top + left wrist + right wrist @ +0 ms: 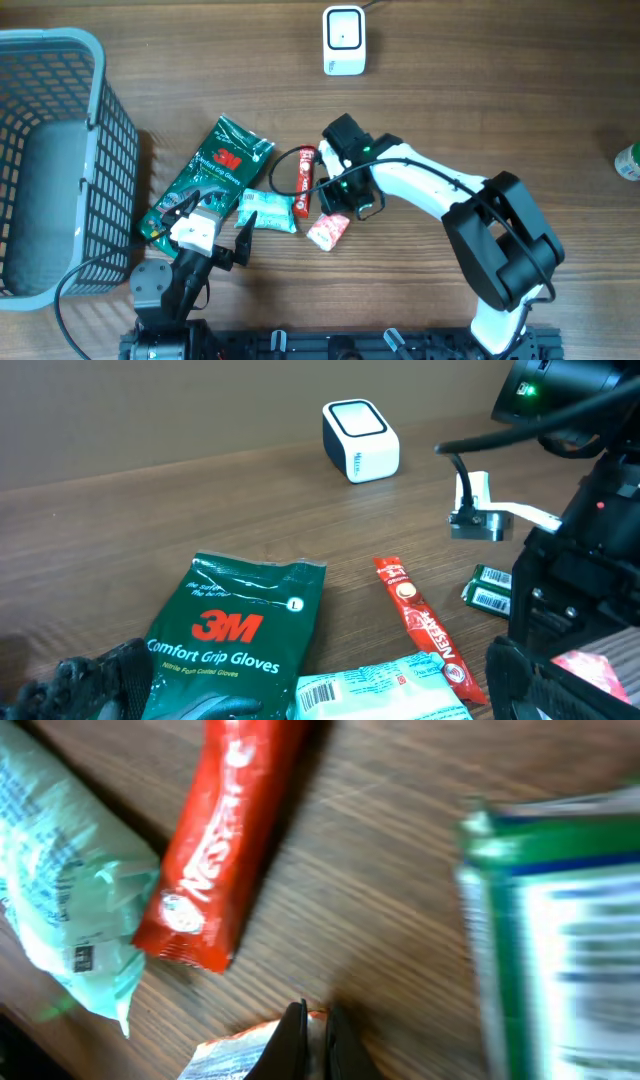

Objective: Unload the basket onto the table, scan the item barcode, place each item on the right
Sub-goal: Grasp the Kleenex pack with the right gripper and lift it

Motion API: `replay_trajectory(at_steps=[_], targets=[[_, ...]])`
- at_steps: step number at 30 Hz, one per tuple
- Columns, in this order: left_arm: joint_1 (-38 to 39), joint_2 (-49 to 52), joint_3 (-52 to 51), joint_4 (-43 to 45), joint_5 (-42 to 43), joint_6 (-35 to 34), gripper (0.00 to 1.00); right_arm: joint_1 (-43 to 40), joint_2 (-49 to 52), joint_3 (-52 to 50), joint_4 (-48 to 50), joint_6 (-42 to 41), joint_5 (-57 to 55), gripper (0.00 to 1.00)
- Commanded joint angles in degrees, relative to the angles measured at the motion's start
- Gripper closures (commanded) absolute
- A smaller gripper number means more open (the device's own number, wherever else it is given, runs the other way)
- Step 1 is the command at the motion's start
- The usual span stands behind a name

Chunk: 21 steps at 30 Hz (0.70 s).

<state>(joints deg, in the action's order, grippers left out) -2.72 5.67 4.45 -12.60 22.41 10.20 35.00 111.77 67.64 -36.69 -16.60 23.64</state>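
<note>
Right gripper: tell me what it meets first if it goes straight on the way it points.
Most likely the orange-and-white packet: the shut right gripper has its tips right at that packet's edge. If they just clear it, bare table comes next; depth is unclear.

On my feed the wooden table (520, 90) carries a white scanner (344, 40) at the far edge, a grey basket (115, 150) at left, and mid-table (bunched close) a green glove pack (215, 165), red stick sachet (306, 183), pale teal packet (268, 210) and small pink-and-white sachet (328, 231).
</note>
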Motion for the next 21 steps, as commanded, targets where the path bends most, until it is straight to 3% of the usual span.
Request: replay_trajectory(at_steps=[1,2,5,7,11,18,21], targets=[[-0.11,-0.24,-0.37,0.22,0.70,-0.50,0.00,-3.08,0.52,2.10,-2.47,1.33,1.53,0.74],[-0.11,-0.24,-0.37,0.20,0.70,-0.50,0.00,-4.20,0.31,3.87,-4.57,1.99,1.73,0.65],[-0.11,-0.24,-0.37,0.20,0.70,-0.50,0.00,-6.45,-0.52,8.61,-11.06,6.29,2.89,0.61],[-0.11,-0.24,-0.37,0.20,0.70,-0.50,0.00,-6.56,-1.42,9.29,-14.47,11.69,7.41,0.46],[-0.11,-0.24,-0.37,0.20,0.70,-0.50,0.00,-6.43,-1.42,7.78,-18.05,21.92,7.72,0.34],[-0.11,-0.24,-0.37,0.22,0.70,-0.50,0.00,-6.36,-1.40,1.36,-16.24,35.60,11.39,0.33],[-0.11,-0.24,-0.37,0.20,0.70,-0.50,0.00,-6.36,-1.40,-0.59,-12.52,36.06,12.11,0.33]])
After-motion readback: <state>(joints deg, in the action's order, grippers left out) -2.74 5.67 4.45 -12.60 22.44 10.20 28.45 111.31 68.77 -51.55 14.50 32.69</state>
